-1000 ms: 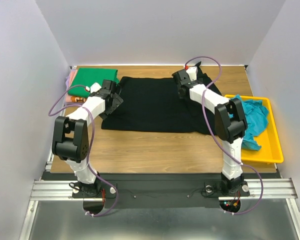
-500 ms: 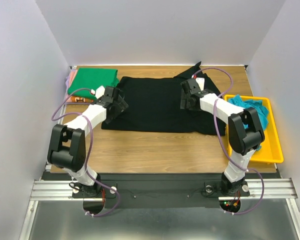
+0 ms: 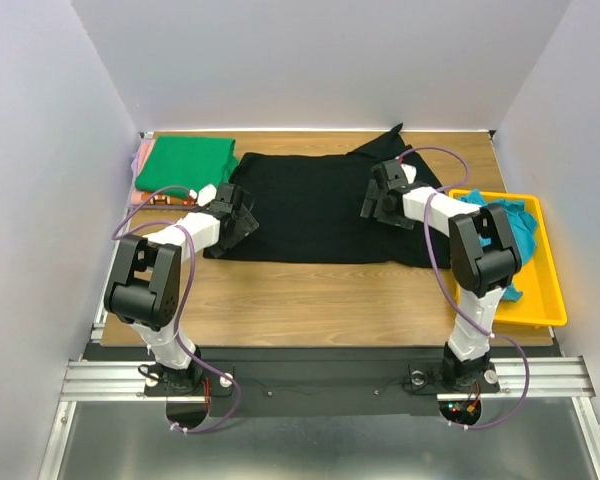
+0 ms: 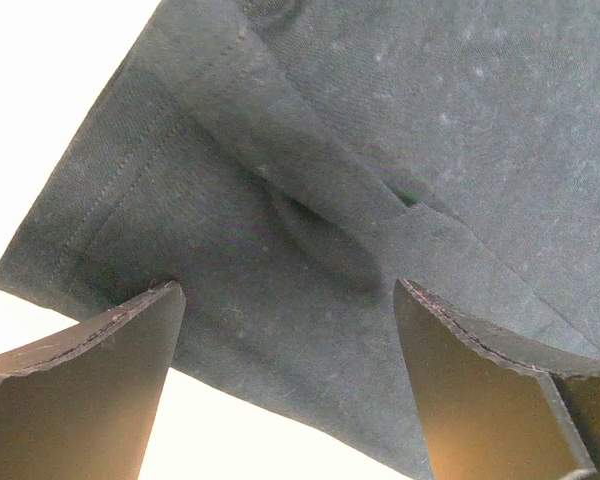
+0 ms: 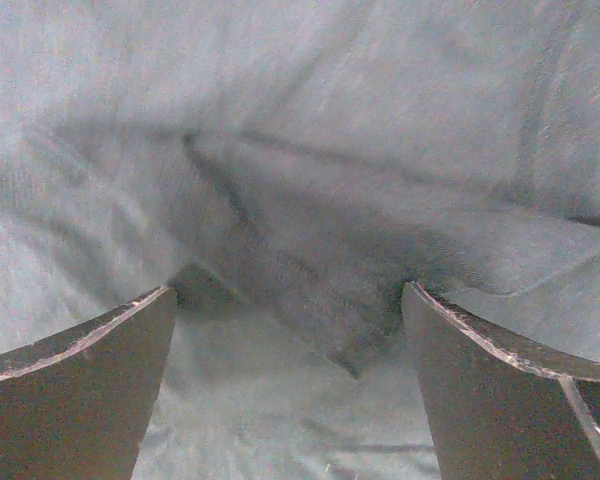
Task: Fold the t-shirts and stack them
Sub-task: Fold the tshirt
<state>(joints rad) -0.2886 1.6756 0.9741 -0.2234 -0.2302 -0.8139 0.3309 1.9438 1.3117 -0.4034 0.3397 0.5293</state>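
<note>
The black t-shirt (image 3: pixel 310 205) lies spread flat across the middle of the table. My left gripper (image 3: pixel 242 222) is open at the shirt's left edge; in the left wrist view its fingers (image 4: pixel 100 380) straddle the hemmed edge of the black cloth (image 4: pixel 310 200). My right gripper (image 3: pixel 377 203) is open over the shirt's right part; in the right wrist view its fingers (image 5: pixel 80 390) straddle a raised fold of black cloth (image 5: pixel 310 280). A folded bright green t-shirt (image 3: pixel 185 162) lies at the back left on an orange-pink one (image 3: pixel 152 199). The teal-blue t-shirt (image 3: pixel 510 230) lies crumpled in the yellow tray (image 3: pixel 540 300).
The yellow tray stands at the table's right edge. White walls close in the back and both sides. Purple cables loop off both arms. Bare wooden table (image 3: pixel 310 295) lies in front of the black shirt.
Both grippers have come down and toward the near side onto the black shirt; the right one has moved away from the back edge, and the left one sits lower at the shirt's left edge.
</note>
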